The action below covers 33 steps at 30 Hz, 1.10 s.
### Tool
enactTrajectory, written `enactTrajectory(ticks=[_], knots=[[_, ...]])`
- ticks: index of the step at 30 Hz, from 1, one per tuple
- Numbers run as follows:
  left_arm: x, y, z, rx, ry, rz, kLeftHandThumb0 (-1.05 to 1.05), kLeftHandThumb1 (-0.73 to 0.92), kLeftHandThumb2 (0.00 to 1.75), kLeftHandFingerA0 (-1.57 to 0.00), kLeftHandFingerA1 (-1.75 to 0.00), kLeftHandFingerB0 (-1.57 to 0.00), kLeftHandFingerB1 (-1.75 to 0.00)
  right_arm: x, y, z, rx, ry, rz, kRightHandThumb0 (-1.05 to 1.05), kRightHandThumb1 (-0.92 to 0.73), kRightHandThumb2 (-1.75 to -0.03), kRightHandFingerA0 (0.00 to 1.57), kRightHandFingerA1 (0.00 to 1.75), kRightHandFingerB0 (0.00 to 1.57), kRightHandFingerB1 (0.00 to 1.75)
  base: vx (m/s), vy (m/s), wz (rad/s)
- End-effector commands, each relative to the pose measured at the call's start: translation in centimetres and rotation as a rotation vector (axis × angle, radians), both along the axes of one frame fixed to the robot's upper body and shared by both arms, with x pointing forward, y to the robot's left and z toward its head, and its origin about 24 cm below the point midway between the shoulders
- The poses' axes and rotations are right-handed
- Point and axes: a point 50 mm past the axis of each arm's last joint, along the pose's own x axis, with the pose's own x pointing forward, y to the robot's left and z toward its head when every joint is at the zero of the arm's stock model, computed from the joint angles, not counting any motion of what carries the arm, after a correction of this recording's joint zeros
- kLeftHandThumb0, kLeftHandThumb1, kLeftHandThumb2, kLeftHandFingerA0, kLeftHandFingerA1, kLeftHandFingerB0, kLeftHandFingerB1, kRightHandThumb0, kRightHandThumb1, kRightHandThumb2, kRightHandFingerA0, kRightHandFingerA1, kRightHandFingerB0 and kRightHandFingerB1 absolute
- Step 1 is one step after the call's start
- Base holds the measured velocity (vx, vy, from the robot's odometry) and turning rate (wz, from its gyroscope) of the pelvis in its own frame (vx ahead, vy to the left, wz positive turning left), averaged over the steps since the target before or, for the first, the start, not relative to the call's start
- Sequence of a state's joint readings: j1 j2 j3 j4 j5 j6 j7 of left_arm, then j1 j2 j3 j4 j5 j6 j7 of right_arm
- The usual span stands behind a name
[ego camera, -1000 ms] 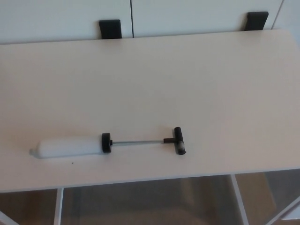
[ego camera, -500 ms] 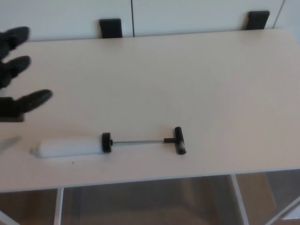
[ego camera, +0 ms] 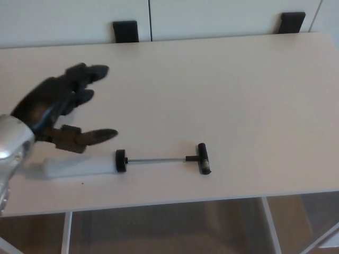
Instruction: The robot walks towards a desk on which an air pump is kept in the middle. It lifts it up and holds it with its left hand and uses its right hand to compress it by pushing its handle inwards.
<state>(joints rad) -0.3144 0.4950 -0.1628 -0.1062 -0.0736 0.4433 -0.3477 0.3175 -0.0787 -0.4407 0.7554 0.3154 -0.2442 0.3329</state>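
Left hand (ego camera: 61, 108): black, 2 fingers and thumb spread apart, nothing held, poised above the pump's barrel end; silver forearm enters at left. Right hand: not seen. Pump (ego camera: 124, 162): lying flat near the front edge of the worktop (ego camera: 222, 90), long axis left to right. White smooth cylindrical barrel at left, black collar, thin metal rod extended, black T-handle (ego camera: 203, 158) at right. Worktop: pale, matte, plain.
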Motion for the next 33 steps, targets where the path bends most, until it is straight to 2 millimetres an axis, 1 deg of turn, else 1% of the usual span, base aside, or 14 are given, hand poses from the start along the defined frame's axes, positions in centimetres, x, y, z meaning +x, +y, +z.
enactTrajectory(ticks=[1, 4, 5, 10, 14, 19, 21, 22, 24, 25, 29, 30, 32, 33], knots=[[0.6, -3.9, -3.8, 0.977, -0.121, -0.374, -0.49, 0.46, 0.64, -0.08, -0.22, -0.09, -0.25, 0.6, -1.4, 1.2, -0.095, -0.007, 0.063, -0.25, -0.63, -0.59, 0.71, 0.56, 0.46, 0.42, 0.00, 0.000, 0.00], [0.8, -3.8, -3.8, 0.990, -0.118, -0.367, -0.49, 0.46, 0.64, -0.07, -0.21, -0.09, -0.25, 0.8, -1.2, 1.5, -0.095, -0.022, 0.075, -0.25, -0.65, -0.59, 0.73, 0.57, 0.48, 0.43, 0.00, 0.000, 0.00], [0.9, -3.7, -3.7, 0.994, -0.119, -0.365, -0.42, 0.48, 0.58, -0.06, -0.22, -0.09, -0.25, 1.0, -1.2, 1.6, -0.097, -0.024, 0.078, -0.26, -0.64, -0.58, 0.73, 0.55, 0.50, 0.42, 0.00, 0.000, 0.00], [0.9, -3.3, -3.5, 1.019, -0.119, -0.364, -0.43, 0.48, 0.58, -0.06, -0.22, -0.08, -0.24, 1.4, -1.3, 1.8, -0.110, -0.027, 0.076, -0.25, -0.66, -0.59, 0.73, 0.56, 0.50, 0.42, 0.00, 0.000, 0.00], [0.7, -2.1, -3.4, 1.060, -0.106, -0.364, -0.44, 0.48, 0.57, -0.04, -0.22, -0.08, -0.24, 1.7, -1.4, 1.7, -0.100, -0.024, 0.073, -0.26, -0.63, -0.58, 0.75, 0.57, 0.49, 0.42, 0.00, 0.000, 0.00], [0.3, -0.4, -3.0, 1.119, -0.090, -0.364, -0.45, 0.47, 0.56, -0.05, -0.23, -0.08, -0.24, 1.9, -1.5, 1.6, -0.109, -0.022, 0.087, -0.23, -0.65, -0.59, 0.75, 0.56, 0.52, 0.44, 0.00, 0.000, 0.00], [0.2, 0.3, -2.7, 1.136, -0.088, -0.363, -0.46, 0.46, 0.57, -0.06, -0.23, -0.09, -0.24, 2.0, -1.5, 1.5, -0.114, -0.016, 0.087, -0.24, -0.65, -0.59, 0.76, 0.57, 0.51, 0.43, 0.00, 0.000, 0.00], [0.2, 0.7, -2.6, 1.149, -0.088, -0.360, -0.48, 0.32, 0.73, 0.00, -0.32, -0.09, -0.34, 2.0, -1.5, 1.5, -0.114, -0.012, 0.088, -0.25, -0.64, -0.59, 0.76, 0.56, 0.49, 0.43, 0.00, 0.000, 0.00], [0.2, 1.0, -2.5, 1.159, -0.089, -0.358, -0.48, 0.32, 0.73, 0.00, -0.32, -0.09, -0.34, 2.0, -1.6, 1.4, -0.114, -0.009, 0.089, -0.25, -0.64, -0.59, 0.76, 0.56, 0.49, 0.43, 0.00, 0.000, 0.00], [0.2, 1.3, -2.3, 1.178, -0.098, -0.357, -0.51, 0.47, 0.59, -0.10, -0.27, -0.12, -0.25, 2.1, -1.4, 1.5, -0.105, -0.019, 0.087, -0.23, -0.64, -0.59, 0.73, 0.60, 0.49, 0.45, 0.00, 0.000, 0.00], [0.0, 2.4, -2.0, 1.240, -0.116, -0.358, -0.52, 0.48, 0.59, -0.10, -0.27, -0.12, -0.25, 2.1, -1.1, 1.9, -0.125, -0.020, 0.110, -0.23, -0.66, -0.59, 0.71, 0.56, 0.50, 0.44, 0.00, 0.000, 0.00], [-0.1, 2.6, -2.0, 1.250, -0.116, -0.358, -0.52, 0.33, 0.72, -0.01, -0.37, -0.09, -0.35, 2.1, -1.1, 1.9, -0.131, -0.017, 0.115, -0.24, -0.66, -0.59, 0.73, 0.57, 0.50, 0.44, 0.00, 0.000, 0.00], [-0.1, 2.8, -2.1, 1.255, -0.115, -0.358, -0.52, 0.33, 0.72, -0.01, -0.37, -0.09, -0.35, 2.0, -1.0, 1.8, -0.132, -0.016, 0.116, -0.24, -0.66, -0.59, 0.73, 0.57, 0.50, 0.44, 0.00, 0.000, 0.00], [-0.3, 2.9, -2.3, 1.262, -0.114, -0.358, -0.59, 0.35, 0.69, -0.02, -0.36, -0.03, -0.32, 2.0, -1.1, 1.7, -0.132, -0.016, 0.119, -0.24, -0.65, -0.59, 0.74, 0.57, 0.50, 0.44, 0.00, 0.000, 0.00]])
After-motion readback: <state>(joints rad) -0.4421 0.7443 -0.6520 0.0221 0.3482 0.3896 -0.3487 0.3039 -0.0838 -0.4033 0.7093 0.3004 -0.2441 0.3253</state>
